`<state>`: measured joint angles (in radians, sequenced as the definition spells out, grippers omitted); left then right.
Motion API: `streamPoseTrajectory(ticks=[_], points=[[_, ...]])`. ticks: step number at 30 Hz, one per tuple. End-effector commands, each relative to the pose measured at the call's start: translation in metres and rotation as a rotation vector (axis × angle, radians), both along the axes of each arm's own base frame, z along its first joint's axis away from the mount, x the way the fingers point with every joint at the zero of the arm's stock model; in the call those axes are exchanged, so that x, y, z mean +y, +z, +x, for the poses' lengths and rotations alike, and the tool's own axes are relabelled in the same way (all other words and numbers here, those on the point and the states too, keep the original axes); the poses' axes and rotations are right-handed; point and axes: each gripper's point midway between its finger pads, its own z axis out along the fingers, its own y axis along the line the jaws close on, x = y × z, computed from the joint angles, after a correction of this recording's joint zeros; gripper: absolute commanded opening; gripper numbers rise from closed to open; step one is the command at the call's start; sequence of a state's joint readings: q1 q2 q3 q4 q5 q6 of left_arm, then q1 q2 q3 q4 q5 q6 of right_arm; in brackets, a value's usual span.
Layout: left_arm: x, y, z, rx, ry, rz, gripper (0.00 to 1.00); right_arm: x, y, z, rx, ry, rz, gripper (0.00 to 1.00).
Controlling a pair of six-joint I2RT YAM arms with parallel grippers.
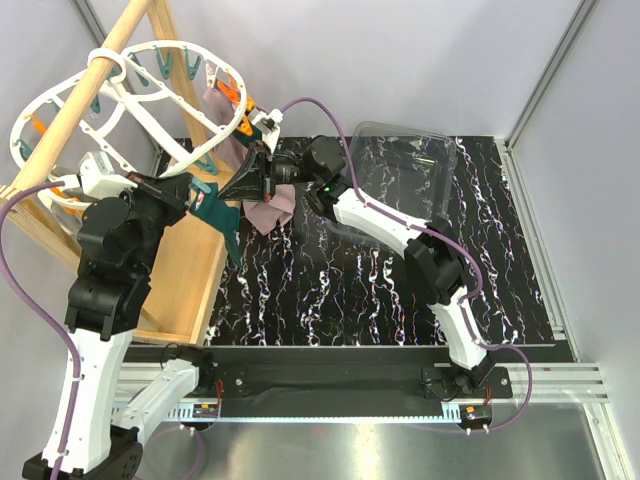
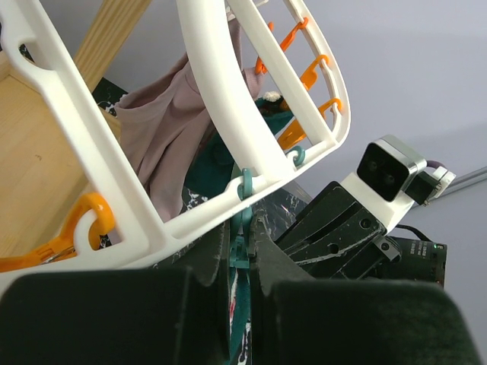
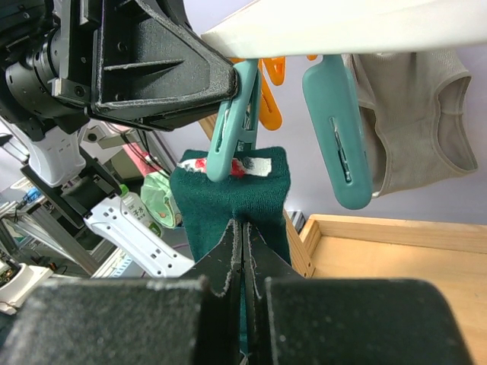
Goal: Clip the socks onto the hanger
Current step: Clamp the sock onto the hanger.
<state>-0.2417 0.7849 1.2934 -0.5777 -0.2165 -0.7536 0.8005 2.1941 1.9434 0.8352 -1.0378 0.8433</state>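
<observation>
The hanger [image 2: 209, 84] was white. Several teal pegs [image 3: 232, 122] and several orange pegs [image 2: 84, 228] hung from it. The sock [image 3: 236, 205] was dark green with a red-and-white patch along its top. The cloth [image 2: 163, 137] was mauve-pink. The mat [image 1: 380, 270], mid-frame, was black with white marbling, and the wood frame [image 1: 190, 275] was pale tan.

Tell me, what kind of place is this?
Probably a robot lab, not a home: left arm and right arm bolted to a metal rail, plain partition walls, a hanger on a wooden frame.
</observation>
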Motion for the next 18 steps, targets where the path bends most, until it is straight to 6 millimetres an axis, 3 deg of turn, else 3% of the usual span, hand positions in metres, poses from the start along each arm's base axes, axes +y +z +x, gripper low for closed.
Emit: streamPoseTrajectory(ticks=[1,5,7,9,11,18], points=[[-0.0264,-0.0262,-0.0102,0.100,-0.141,-0.031,0.00,0.0032,0.0218,-0.0099,-0.058,0.006,0.064,0.00],[-0.0269,-0.0273,-0.0104,0.103,-0.144,-0.031,0.03,0.0020,0.0257,-0.0123,-0.065,0.010,0.076,0.00],[-0.0268,-0.0271,-0.0107,0.100,-0.144,-0.032,0.21,0.0029,0.0238,-0.0117,-0.063,0.011,0.072,0.00],[-0.0270,-0.0241,-0.0123,0.077,-0.148,-0.038,0.31,0.0034,0.0232,-0.0114,-0.060,0.013,0.071,0.00],[-0.0269,-0.0248,-0.0126,0.069,-0.146,-0.045,0.47,0.0043,0.0236,-0.0114,-0.060,0.012,0.073,0.00],[-0.0206,-0.0211,-0.0196,0.057,-0.122,-0.042,0.70,0.0067,0.0242,-0.0092,-0.051,0.014,0.079,0.00]])
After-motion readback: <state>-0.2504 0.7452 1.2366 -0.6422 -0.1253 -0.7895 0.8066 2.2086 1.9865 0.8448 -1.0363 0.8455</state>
